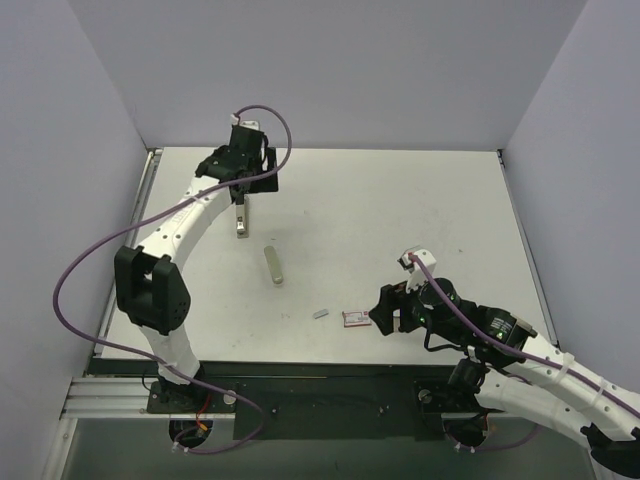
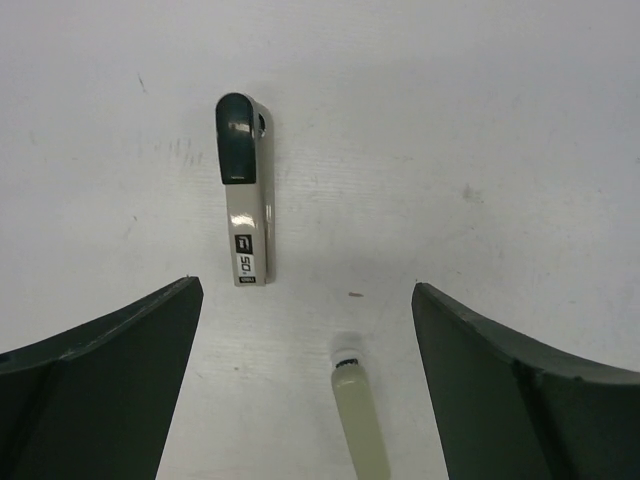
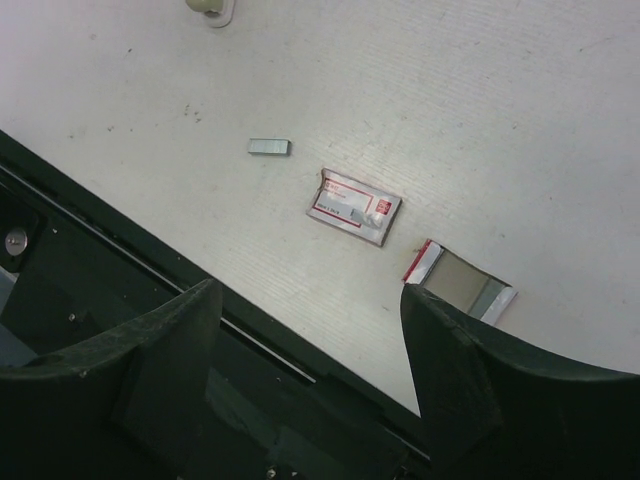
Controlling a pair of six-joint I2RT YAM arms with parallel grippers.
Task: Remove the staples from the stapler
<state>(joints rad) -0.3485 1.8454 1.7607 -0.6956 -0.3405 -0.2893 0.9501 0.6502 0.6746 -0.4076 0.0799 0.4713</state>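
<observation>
1. Stapler (image 2: 245,190) lies flat on the table (image 1: 400,200), near its far left, with a pale bar (image 2: 360,415) close by but apart.
2. Left gripper (image 2: 307,290) hovers above the stapler, spread wide and holding nothing.
3. Staples (image 3: 269,147) lie beside a red box (image 3: 353,206), near the table's front edge.
4. Right gripper (image 3: 310,290) hangs parted and holding nothing.

The white tabletop (image 1: 400,220) carries the stapler (image 1: 241,225), a pale bar (image 1: 273,266), perhaps its tray, the staples (image 1: 321,313) and a red-pink box (image 1: 354,318).
</observation>
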